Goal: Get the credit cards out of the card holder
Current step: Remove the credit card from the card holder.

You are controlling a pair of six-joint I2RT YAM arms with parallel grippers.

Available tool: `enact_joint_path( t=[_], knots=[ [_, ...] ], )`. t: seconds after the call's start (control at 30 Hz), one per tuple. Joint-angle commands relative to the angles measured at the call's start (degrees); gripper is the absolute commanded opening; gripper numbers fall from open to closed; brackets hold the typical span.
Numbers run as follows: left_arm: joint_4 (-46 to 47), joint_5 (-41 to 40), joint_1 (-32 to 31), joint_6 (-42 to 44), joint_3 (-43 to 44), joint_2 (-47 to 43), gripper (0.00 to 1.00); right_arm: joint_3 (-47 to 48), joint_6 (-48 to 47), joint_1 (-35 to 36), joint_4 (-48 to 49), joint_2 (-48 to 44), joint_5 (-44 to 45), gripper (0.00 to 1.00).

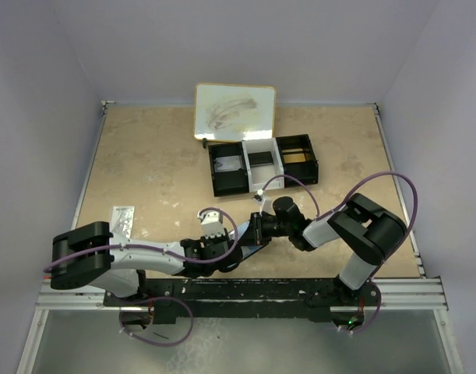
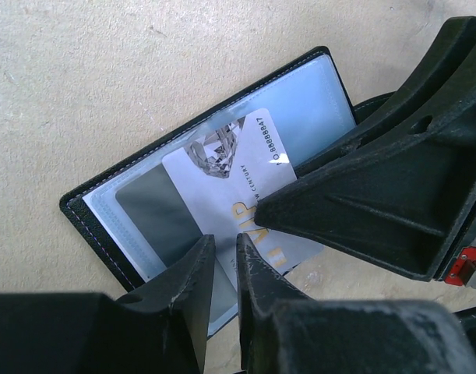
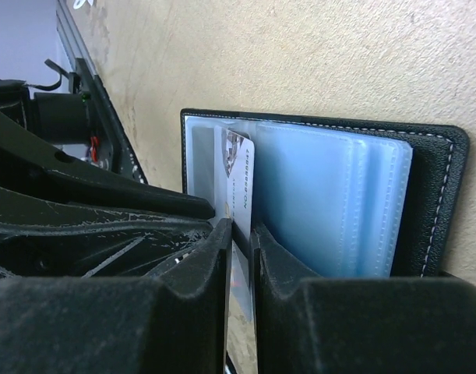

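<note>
The black card holder [image 2: 322, 92] lies open and flat on the table, its shiny grey-blue pockets up. It also shows in the right wrist view [image 3: 339, 195], and in the top view [image 1: 249, 251] it is mostly hidden under both grippers. A pale card [image 2: 222, 183] with a diamond picture and gold "VIP" letters sticks partway out of a pocket. My right gripper [image 3: 241, 234] is nearly shut on this card's [image 3: 241, 175] free end, and its fingers [image 2: 362, 195] show in the left wrist view. My left gripper [image 2: 224, 261] is nearly closed, with its tips on the holder's near edge.
A black-and-white three-compartment tray [image 1: 261, 162] stands at the back centre, with a white board [image 1: 235, 111] behind it. A clear packet [image 1: 123, 218] lies at the left. The table's front rail [image 1: 238, 292] runs just in front of the grippers.
</note>
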Motion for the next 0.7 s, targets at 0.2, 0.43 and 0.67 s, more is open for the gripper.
enact_joint_path(
  t=[0.2, 0.43, 0.67],
  knots=[
    [-3.42, 0.42, -0.26, -0.95, -1.55, 1.11, 0.15, -0.75, -0.85, -0.80, -1.48, -1.45, -1.27, 0.20],
    [-4.25, 0.37, -0.26, -0.91, -1.38, 1.03, 0.14, -1.66, -0.69, -2.35, -1.93, -2.97, -0.73, 0.07],
    [-5.22, -0.41, -0.26, -0.85, -1.20, 0.11, 0.14, -1.09, -2.68, -3.21, -8.64, -8.03, 3.29, 0.01]
  ],
)
